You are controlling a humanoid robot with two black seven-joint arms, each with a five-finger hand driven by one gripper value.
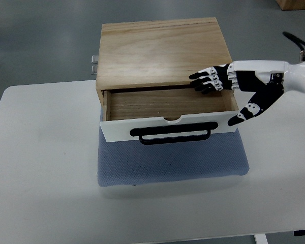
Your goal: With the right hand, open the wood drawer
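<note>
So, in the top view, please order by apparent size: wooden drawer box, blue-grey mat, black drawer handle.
1. Wooden drawer box
2. Blue-grey fabric mat, partly hidden under the box, so this ranking is unsure
3. Black drawer handle, clearly smallest

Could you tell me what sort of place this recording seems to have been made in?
Probably a robotics lab or test room: a plain white table on a grey floor, holding only a wooden drawer box on a blue-grey mat.

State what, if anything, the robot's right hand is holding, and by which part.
Nothing. The right hand is open, fingers extended near the wooden drawer's right side, clear of the black handle on the partly open drawer.
</note>
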